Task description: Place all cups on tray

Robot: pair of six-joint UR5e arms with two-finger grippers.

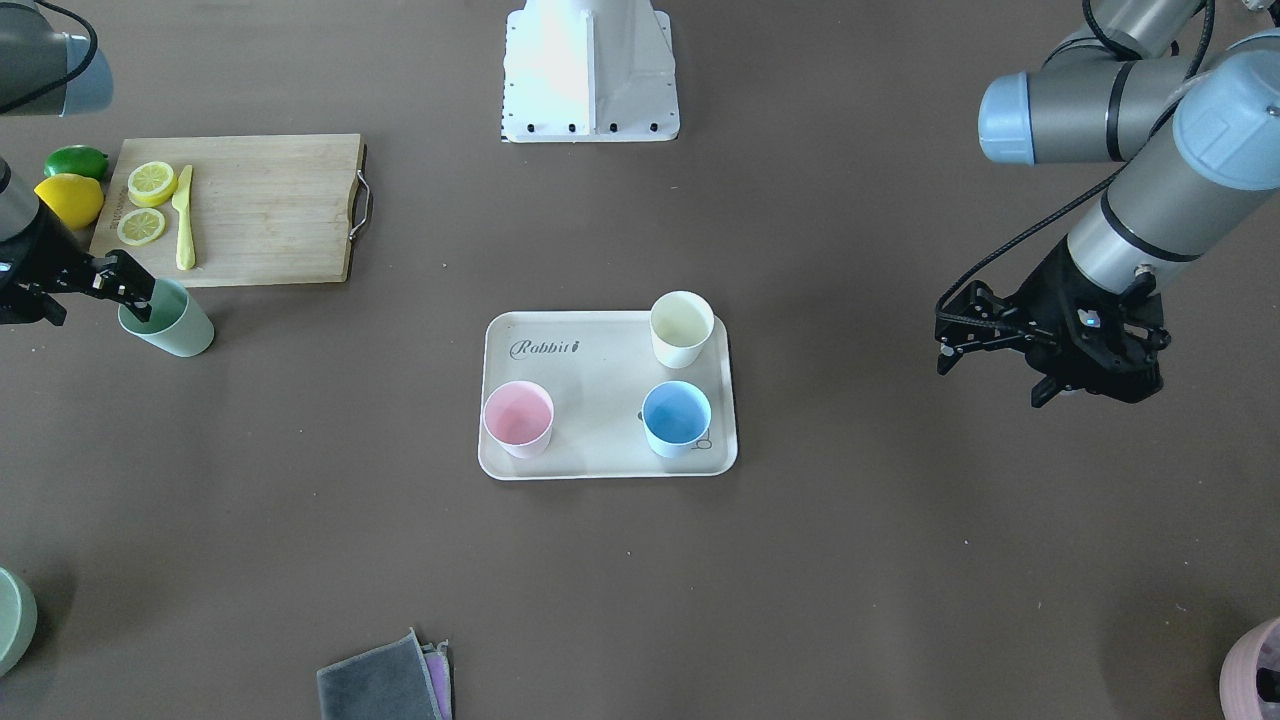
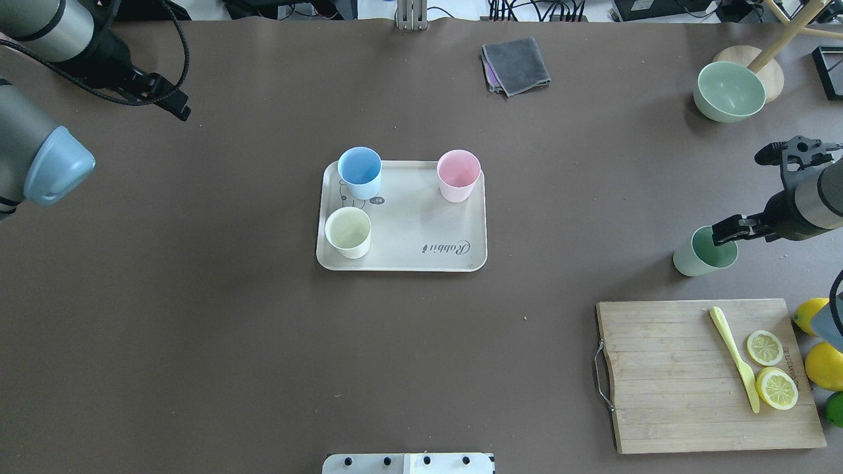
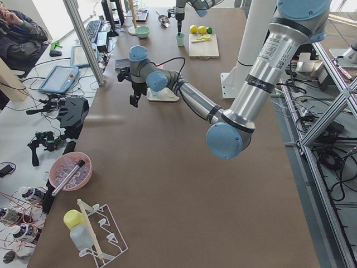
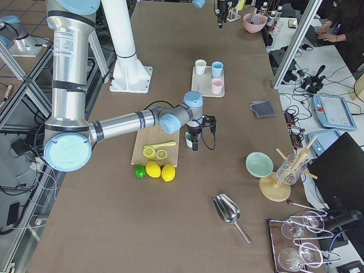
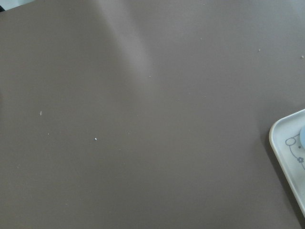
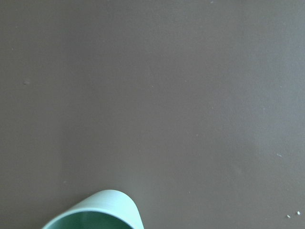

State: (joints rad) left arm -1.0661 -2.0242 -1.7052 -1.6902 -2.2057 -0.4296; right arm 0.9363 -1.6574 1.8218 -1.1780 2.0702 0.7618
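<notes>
Tray: the beige tray lies flat on the brown bench, at the centre of the front-facing view.
Cups on the tray: the cream-white cup is in the tray's upper right corner, the light blue cup in its lower right corner and the pink cup in its lower left corner. All three stand upright and apart from each other.
Mint green cup: the mint green cup stands on the bench at the left edge of that view. It is well apart from the tray, just below the lower left corner of the wooden cutting board.
Right gripper: the right gripper is at the mint green cup's rim, with one finger dipping into its mouth. I cannot tell whether it is clamped on the wall.
Left gripper: the left gripper hovers at the right of the front-facing view, well apart from the tray. Its fingers are spread and hold nothing.
Right wrist view: only the mint rim shows, at the bottom edge.
Left wrist view: a tray corner shows at the lower right edge.
</notes>
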